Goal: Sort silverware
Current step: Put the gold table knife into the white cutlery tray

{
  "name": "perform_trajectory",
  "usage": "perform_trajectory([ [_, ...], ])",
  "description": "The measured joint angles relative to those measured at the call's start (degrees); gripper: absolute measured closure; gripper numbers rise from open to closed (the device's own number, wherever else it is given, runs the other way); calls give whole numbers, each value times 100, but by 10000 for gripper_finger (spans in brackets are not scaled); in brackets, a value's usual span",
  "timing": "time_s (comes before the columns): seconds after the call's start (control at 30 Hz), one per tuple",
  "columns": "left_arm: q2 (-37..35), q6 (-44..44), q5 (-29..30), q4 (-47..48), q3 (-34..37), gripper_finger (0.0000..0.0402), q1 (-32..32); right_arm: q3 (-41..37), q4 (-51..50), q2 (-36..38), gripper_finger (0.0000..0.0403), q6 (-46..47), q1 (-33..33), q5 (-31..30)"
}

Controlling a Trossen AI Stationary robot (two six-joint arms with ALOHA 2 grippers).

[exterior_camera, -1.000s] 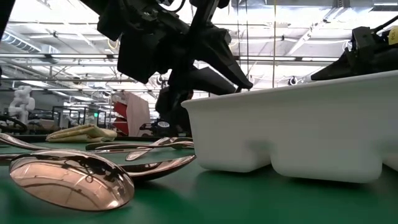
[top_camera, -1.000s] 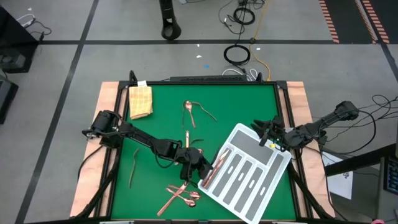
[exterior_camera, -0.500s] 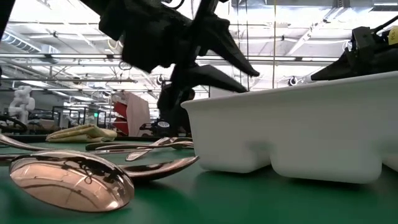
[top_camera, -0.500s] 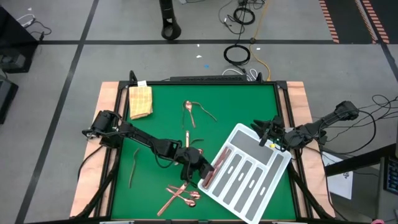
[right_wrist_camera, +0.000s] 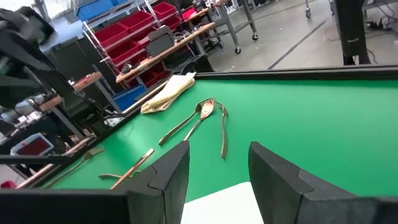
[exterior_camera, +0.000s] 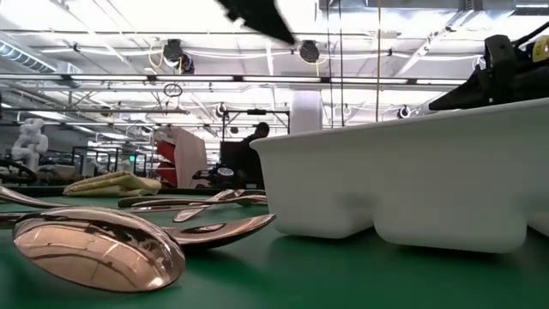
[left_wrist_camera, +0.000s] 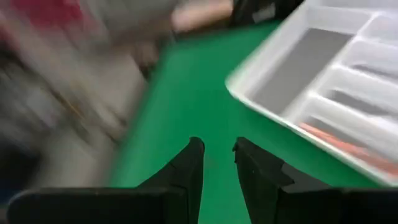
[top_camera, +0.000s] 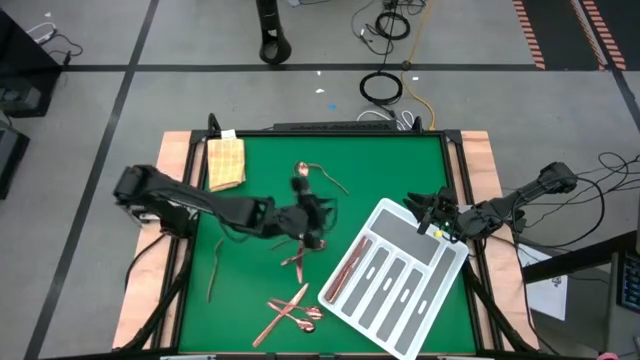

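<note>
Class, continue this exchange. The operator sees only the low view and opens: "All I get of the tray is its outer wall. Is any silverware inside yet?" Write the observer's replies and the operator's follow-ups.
Observer: Yes. Copper pieces lie in the tray, in the long slot on the left arm's side.
Operator: Where is the left pincer?
Observer: The left pincer is above the green mat, between the yellow cloth and the tray. It is open and holds nothing.
Operator: And the right one?
Observer: The right pincer sits at the tray's far corner, open and empty.
</note>
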State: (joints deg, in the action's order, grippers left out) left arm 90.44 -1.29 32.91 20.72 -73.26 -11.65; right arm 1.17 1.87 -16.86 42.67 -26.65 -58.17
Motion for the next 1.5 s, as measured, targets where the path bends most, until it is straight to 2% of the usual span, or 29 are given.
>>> perform_trajectory([
  [0.1,-293,2097,-726,1408,-17,301,119,0,0,-4,250,147,-1,0],
  [0.23,-439,3761,-1214,2260,-13,301,108,0,0,-4,250,299,0,0],
  [0.4,-339,5028,-1699,2299,252,301,157,0,0,-4,250,381,0,-2],
  [0.53,-173,5818,-1788,2122,646,301,240,0,0,-4,250,376,0,-1],
  [0.67,-154,6196,-1985,1376,1119,301,497,0,0,-4,250,368,-2,0],
  [0.8,-147,6141,-2318,802,1418,301,870,0,0,-4,250,366,-2,0],
  [0.93,-147,6071,-2387,910,1469,301,1188,0,0,-4,250,331,-2,2],
  [1.03,-147,6091,-2671,866,1469,301,1419,0,0,-4,250,300,0,7],
  [1.2,-138,6088,-2824,827,1469,301,1511,0,11,-4,244,276,-2,136],
  [1.5,588,6383,-3289,779,1425,301,1515,0,11,-7,202,250,0,149],
])
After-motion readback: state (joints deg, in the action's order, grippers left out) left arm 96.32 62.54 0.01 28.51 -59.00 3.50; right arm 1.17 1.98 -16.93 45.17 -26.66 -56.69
